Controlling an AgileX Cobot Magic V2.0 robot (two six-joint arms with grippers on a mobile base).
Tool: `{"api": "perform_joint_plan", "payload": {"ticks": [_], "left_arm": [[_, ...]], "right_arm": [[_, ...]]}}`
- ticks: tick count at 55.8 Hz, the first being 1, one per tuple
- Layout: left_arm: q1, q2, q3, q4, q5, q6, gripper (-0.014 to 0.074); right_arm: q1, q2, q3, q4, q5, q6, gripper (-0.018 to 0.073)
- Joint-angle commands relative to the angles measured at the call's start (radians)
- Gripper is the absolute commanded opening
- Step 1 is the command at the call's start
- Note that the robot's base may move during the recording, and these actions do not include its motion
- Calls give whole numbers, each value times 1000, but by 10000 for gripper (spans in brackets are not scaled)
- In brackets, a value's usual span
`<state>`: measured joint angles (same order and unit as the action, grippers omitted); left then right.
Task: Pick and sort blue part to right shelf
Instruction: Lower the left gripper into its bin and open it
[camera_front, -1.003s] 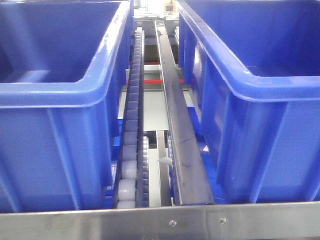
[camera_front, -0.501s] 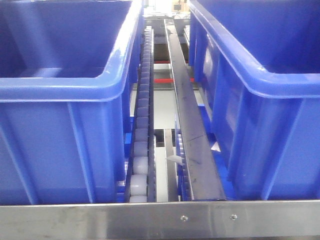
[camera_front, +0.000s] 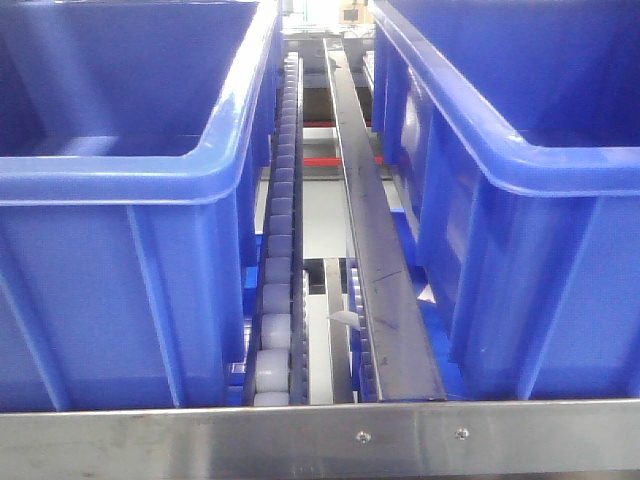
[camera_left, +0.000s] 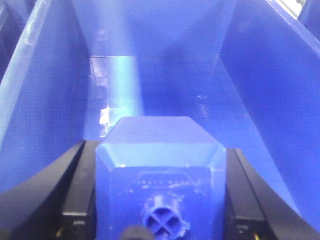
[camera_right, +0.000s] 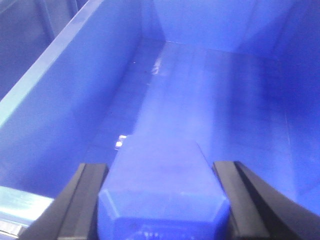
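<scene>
Since both claws are loaded, I treat this as the release step. My left gripper (camera_left: 159, 155) is clamped on a blue part (camera_left: 160, 145) between its black fingers (camera_left: 80, 185), inside the walls of a blue bin (camera_left: 280, 75). My right gripper (camera_right: 160, 172) grips a second blue part (camera_right: 160, 200) over a bin floor (camera_right: 210, 85) too. How high either hangs I cannot tell. On the right shelf (camera_front: 385, 300), a left bin (camera_front: 130, 185) and a right bin (camera_front: 540, 160) flank a roller track (camera_front: 280, 250) behind the front rail (camera_front: 200, 440). I would ease each part down near the floor, well away from the walls, then spread the fingers slowly so nothing bounces out
</scene>
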<state>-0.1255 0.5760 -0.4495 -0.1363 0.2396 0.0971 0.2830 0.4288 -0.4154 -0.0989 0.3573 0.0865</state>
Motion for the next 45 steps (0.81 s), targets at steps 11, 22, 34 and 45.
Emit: {"api": "perform_joint_plan", "payload": {"ticks": [11,22,34,45], "left_arm": [[-6,4,-29,-6,-95,-4,295],[-6,11,-77,-5,-91,-4,295],[-6,189,-306,23,87,-3,295],[-6,454,-490,22,204,-1,295]], "right_arm": [[-2,4,-32,-11,-92,-9,238],[-2,4,-32,-11,-92,-9,238],[-2,4,-32,-11,-92,-9,238],[-2,4,-32,-11,-92,-9,238]]}}
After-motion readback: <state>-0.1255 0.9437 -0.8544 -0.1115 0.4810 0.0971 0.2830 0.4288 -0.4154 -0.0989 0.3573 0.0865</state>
